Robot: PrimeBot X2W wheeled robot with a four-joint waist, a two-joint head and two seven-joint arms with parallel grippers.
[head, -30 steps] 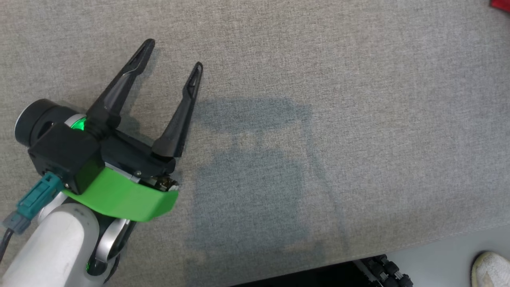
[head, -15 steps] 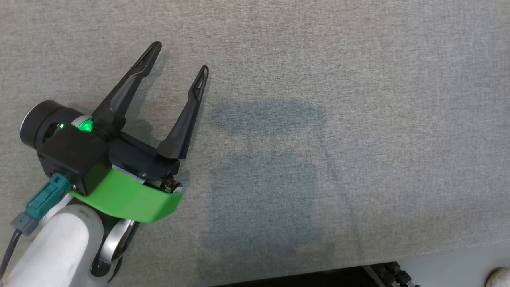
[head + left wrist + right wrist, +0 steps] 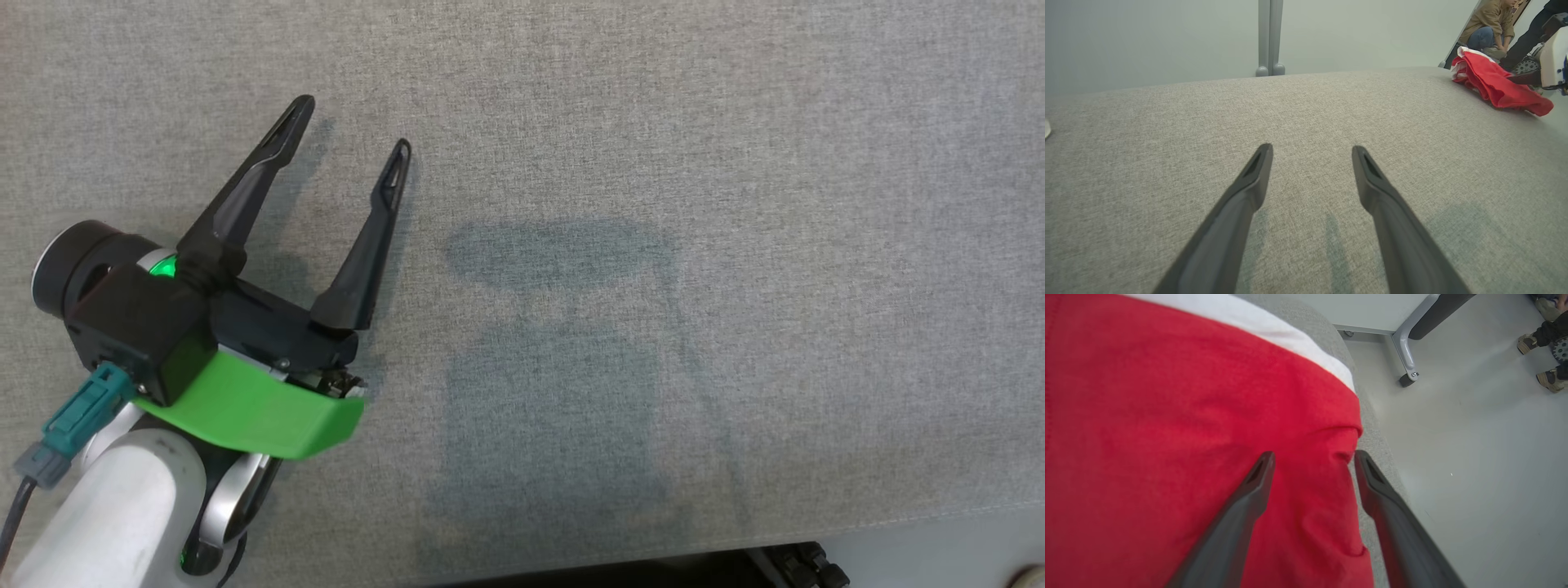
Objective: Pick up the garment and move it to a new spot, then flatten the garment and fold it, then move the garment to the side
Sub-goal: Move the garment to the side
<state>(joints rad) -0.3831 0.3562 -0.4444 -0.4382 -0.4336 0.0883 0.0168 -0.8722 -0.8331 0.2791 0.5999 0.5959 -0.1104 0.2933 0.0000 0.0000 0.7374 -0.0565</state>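
Note:
The garment (image 3: pixel 1496 87) is red with a white band and lies bunched at the far right edge of the grey table (image 3: pixel 1306 122) in the left wrist view. In the right wrist view the garment (image 3: pixel 1167 437) spreads wide just under my right gripper (image 3: pixel 1312 461), whose fingers stand open above its red edge at the table's border. My left gripper (image 3: pixel 351 126) hovers open over bare grey cloth at the left of the head view, far from the garment; the left wrist view shows this same left gripper (image 3: pixel 1310 153) with nothing between its fingers.
The table's near edge (image 3: pixel 735 543) runs along the bottom right of the head view. Past the garment, a seated person (image 3: pixel 1490 24) and a white machine (image 3: pixel 1553 57) show in the left wrist view. A wheeled table leg (image 3: pixel 1406 355) and feet (image 3: pixel 1549 377) stand on the pale floor.
The head camera has shifted, so the red scrap has left the picture and only a sliver of the shoe at the right still shows. My left gripper stays open, held about the same.

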